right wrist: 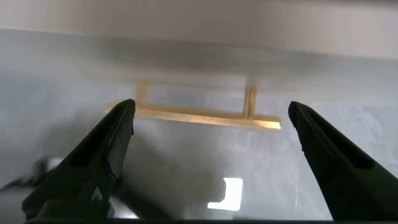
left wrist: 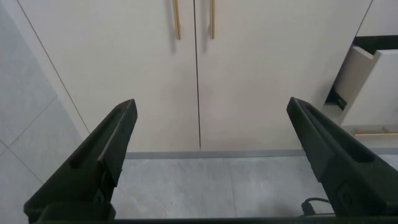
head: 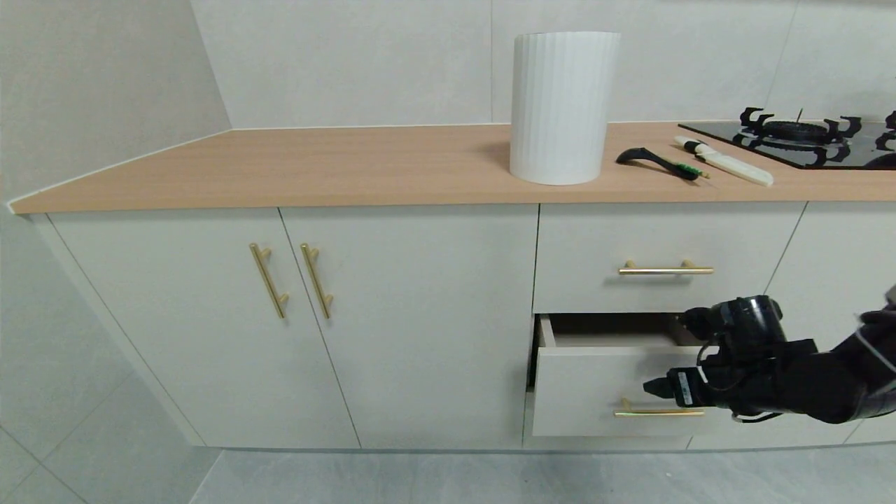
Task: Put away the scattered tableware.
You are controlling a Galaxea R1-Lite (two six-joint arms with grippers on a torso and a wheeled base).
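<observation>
On the wooden counter [head: 315,164] lie a black scoop with a green handle [head: 661,162] and a white knife-like utensil [head: 728,162], both to the right of a tall white ribbed container [head: 560,105]. Below them the lower drawer [head: 595,378] stands partly pulled out. My right gripper [head: 654,386] is at that drawer's front, just above its gold handle [head: 658,413]. Seen from the right wrist, the right gripper [right wrist: 211,107] is open, with the gold handle [right wrist: 205,116] ahead between its fingers and no contact. My left gripper [left wrist: 211,104] is open and holds nothing, low in front of the cabinet doors [left wrist: 199,68].
A black gas hob [head: 798,140] sits at the counter's far right. The upper drawer [head: 665,259] is closed. Two cabinet doors with gold handles [head: 290,280] are closed to the left. The pulled-out drawer's corner [left wrist: 367,68] juts out beside the left arm. Grey tiled floor [left wrist: 205,186] lies below.
</observation>
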